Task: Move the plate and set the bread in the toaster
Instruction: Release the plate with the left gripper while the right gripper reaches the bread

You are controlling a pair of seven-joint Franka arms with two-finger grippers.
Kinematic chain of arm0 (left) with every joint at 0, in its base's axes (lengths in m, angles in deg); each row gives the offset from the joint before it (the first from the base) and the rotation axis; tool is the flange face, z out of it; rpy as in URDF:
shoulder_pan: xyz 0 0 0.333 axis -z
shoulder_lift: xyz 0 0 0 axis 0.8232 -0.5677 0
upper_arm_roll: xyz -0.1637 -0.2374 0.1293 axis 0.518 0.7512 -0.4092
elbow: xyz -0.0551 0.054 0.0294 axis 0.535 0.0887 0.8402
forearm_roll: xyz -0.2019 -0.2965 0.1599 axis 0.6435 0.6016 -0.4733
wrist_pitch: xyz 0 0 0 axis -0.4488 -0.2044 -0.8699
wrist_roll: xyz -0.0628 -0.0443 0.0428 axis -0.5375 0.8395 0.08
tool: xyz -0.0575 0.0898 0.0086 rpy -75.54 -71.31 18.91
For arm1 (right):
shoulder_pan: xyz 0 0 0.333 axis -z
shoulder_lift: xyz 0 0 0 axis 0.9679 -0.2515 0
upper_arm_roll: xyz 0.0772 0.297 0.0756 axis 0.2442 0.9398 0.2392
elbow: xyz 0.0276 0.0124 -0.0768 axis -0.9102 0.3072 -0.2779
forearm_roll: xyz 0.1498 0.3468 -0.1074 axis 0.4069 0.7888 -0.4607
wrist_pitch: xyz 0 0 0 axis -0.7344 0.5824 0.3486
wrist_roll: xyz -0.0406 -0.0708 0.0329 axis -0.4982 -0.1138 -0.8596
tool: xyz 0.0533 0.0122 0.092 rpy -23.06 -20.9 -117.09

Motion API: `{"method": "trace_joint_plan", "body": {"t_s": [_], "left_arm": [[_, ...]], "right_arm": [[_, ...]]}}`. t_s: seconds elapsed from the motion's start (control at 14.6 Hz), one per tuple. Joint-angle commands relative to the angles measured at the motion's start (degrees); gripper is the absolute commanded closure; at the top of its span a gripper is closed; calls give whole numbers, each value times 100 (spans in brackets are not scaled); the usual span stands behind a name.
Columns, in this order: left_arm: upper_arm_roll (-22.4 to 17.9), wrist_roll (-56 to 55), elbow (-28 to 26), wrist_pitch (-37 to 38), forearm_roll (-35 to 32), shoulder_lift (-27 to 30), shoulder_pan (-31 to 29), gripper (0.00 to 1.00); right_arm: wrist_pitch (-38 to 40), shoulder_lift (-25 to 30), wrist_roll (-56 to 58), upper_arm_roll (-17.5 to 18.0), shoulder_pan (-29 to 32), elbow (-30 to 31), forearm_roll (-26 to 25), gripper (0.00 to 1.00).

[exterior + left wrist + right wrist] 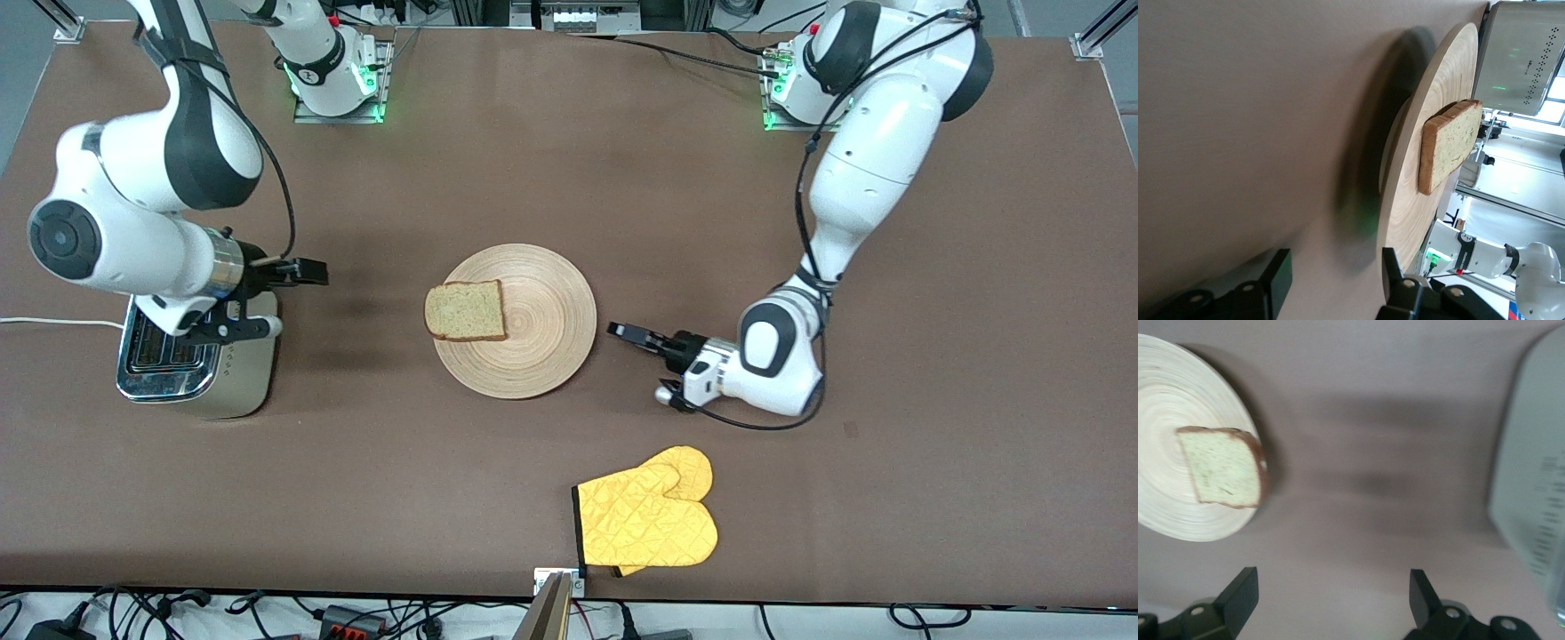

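Observation:
The wooden plate [544, 331] lies mid-table. The bread [466, 310] lies flat on it, on the part toward the right arm's end. The silver toaster [191, 366] stands at the right arm's end. My left gripper [620, 332] is open and empty, low over the table, beside the plate's rim toward the left arm's end. In the left wrist view the plate [1415, 207], the bread [1448, 143] and the toaster [1518, 57] lie ahead of my left gripper [1335, 280]. My right gripper [309, 272] is open and empty, over the table between toaster and plate. The right wrist view shows the plate [1171, 387], the bread [1221, 467] and the toaster [1535, 500].
A yellow quilted oven mitt [647, 516] lies near the table edge closest to the front camera. The toaster's white cord [53, 322] runs off toward the right arm's end of the table.

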Motion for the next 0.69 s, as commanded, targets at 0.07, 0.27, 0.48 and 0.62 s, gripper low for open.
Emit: {"method": "trace_joint_plan", "body": {"t_s": [0.07, 0.27, 0.48, 0.62], "left_arm": [[-39, -20, -67, 1019, -682, 441, -703, 38], [-30, -29, 3, 1549, -2208, 993, -1258, 43], [-39, -370, 56, 1856, -3651, 1792, -1347, 55], [-39, -617, 65, 2032, -4241, 2258, -1583, 67]], "right_arm": [[-338, -348, -74, -3, -22, 169, 530, 0], [-742, -831, -12, 6, -136, 214, 1005, 13], [-1094, -1227, 49, 6, -295, 214, 1471, 19], [-1174, -1351, 49, 6, -391, 196, 1613, 25]]}}
